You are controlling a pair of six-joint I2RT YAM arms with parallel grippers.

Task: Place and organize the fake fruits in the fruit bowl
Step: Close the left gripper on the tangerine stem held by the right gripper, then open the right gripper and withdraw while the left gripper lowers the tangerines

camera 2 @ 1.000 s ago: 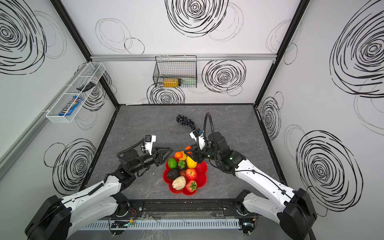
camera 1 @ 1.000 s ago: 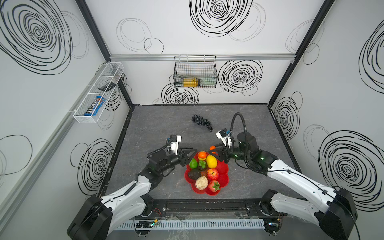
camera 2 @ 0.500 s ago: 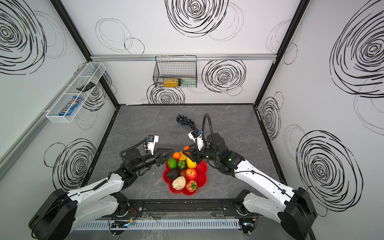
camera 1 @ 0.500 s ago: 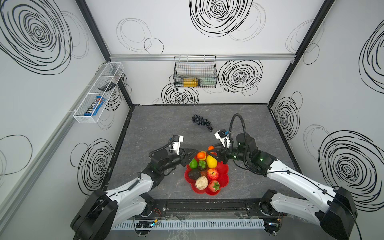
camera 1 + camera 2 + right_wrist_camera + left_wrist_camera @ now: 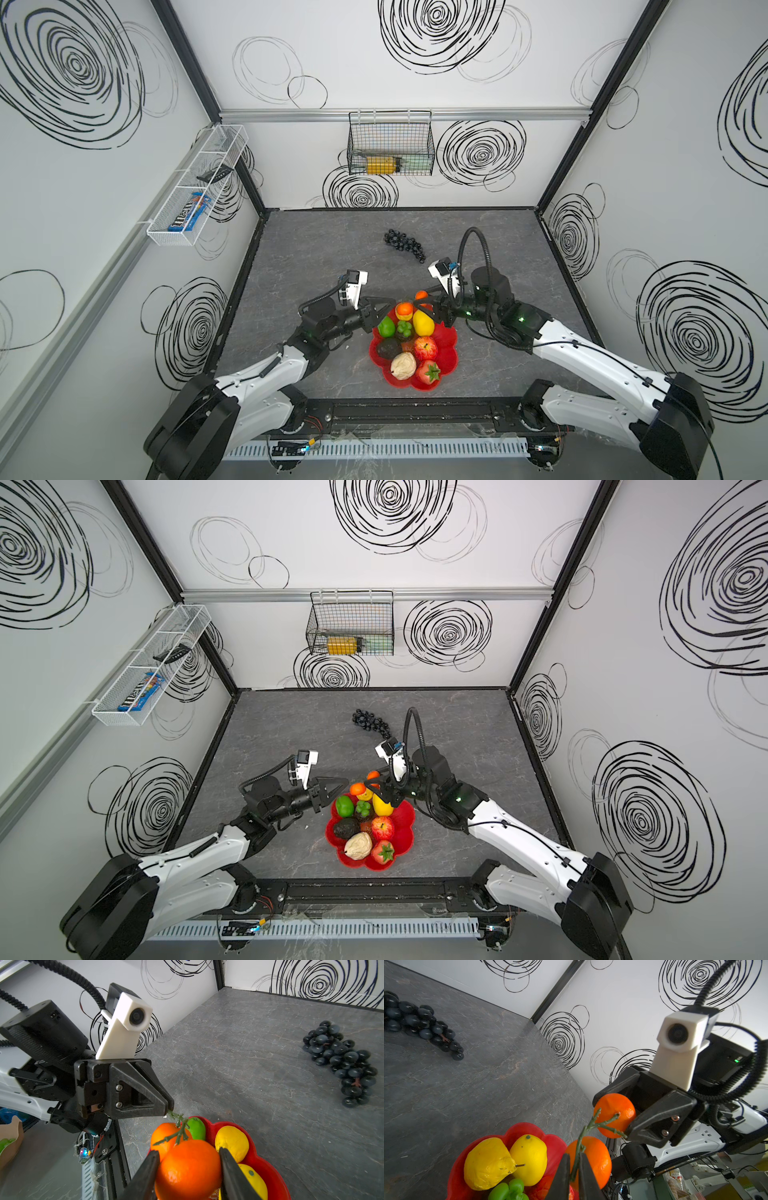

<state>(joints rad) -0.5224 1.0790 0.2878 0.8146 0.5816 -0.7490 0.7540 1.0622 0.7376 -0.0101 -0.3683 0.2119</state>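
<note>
Top view: bowl point(image 5: 446, 357) sat near centre of counter point(image 5: 311, 249); orange pair point(image 5: 404, 309) at its far rim.
Left wrist: left gripper point(image 5: 574, 1159) pinched stem point(image 5: 588, 1126).
Right wrist: right gripper point(image 5: 189, 1151) clamped right orange point(image 5: 187, 1176); stem ran leftward to left gripper. Grapes point(image 5: 340, 1064) lay far, loose.

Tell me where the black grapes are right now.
In both top views the black grapes lie on the grey table, near its middle toward the back wall, well behind the red bowl and outside it.
</note>
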